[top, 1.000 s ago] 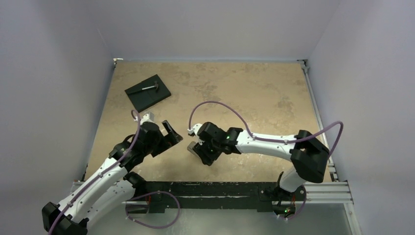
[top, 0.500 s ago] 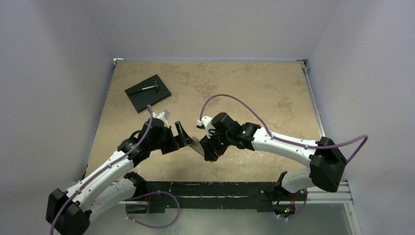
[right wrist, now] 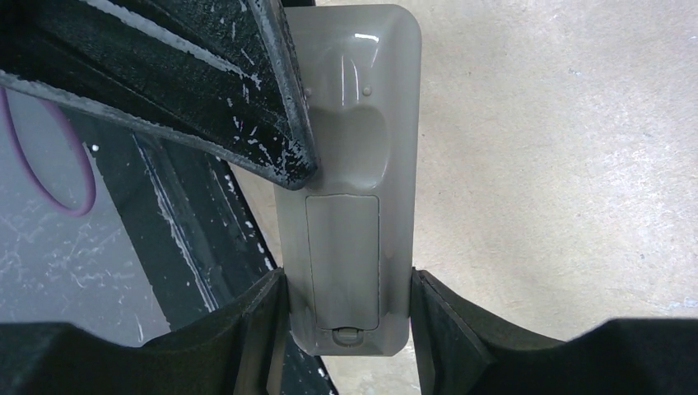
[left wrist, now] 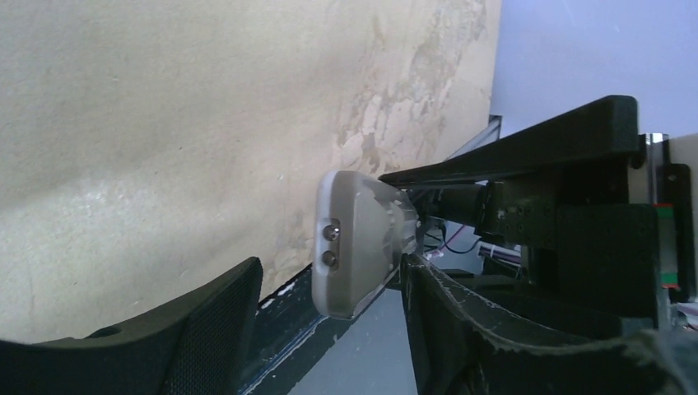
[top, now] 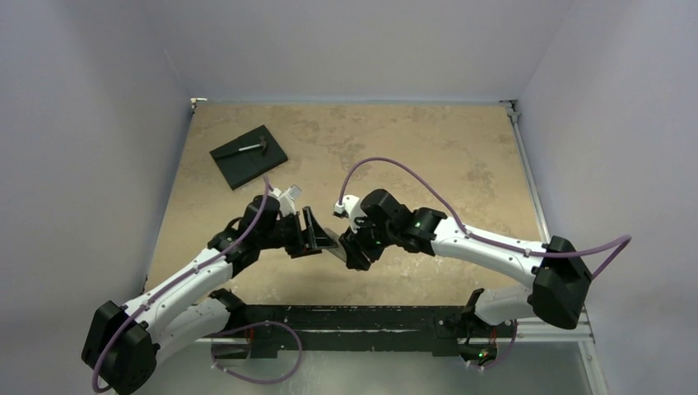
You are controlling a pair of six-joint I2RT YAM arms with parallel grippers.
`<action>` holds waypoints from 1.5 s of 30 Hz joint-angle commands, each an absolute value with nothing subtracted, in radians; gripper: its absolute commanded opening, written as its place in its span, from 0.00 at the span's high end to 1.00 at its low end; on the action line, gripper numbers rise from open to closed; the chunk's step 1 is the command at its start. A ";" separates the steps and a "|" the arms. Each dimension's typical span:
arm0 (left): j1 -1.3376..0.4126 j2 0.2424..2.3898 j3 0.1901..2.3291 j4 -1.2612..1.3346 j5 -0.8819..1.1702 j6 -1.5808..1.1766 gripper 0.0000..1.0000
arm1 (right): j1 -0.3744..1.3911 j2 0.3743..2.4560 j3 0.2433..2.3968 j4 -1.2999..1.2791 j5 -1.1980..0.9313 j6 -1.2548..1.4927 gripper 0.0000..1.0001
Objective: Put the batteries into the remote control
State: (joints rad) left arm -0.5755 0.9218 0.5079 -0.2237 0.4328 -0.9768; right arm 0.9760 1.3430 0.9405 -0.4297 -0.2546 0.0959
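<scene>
The fingers [right wrist: 461, 346] of my right gripper [right wrist: 347, 284] pinch the remote [right wrist: 362, 132] by its long sides at its near end. Its long axis points straight away from them, into my left gripper [left wrist: 329, 284], which is half open around the far end, with one finger not touching.

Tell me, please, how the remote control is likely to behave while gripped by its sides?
The remote control looks like rigid moulded plastic, so it probably will not flex in the right gripper. Its glossy, rounded grey back may slip under a light squeeze. Being slim, it is likely light.
</scene>
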 commanded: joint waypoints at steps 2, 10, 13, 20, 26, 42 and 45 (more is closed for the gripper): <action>-0.548 0.928 0.480 -0.091 0.559 -1.012 0.45 | 0.979 1.305 0.929 -0.371 -0.283 0.066 1.00; -0.520 0.934 0.439 0.015 0.635 -1.062 0.63 | 0.980 1.271 0.910 -0.368 -0.275 0.050 0.99; -0.514 0.935 0.424 0.063 0.650 -1.091 0.69 | 0.983 1.262 0.900 -0.365 -0.273 0.041 0.99; -0.512 0.954 0.391 0.168 0.692 -1.162 0.87 | 1.009 1.252 0.887 -0.346 -0.252 0.028 0.97; -0.511 0.951 0.376 0.183 0.693 -1.184 1.00 | 1.020 1.230 0.896 -0.356 -0.205 0.020 0.66; -0.448 0.851 0.244 0.318 0.674 -1.442 1.00 | 1.019 1.070 0.901 -0.317 -0.121 0.047 0.01; -0.439 0.809 0.228 0.321 0.663 -1.491 1.00 | 1.018 1.039 0.899 -0.298 -0.051 0.083 0.01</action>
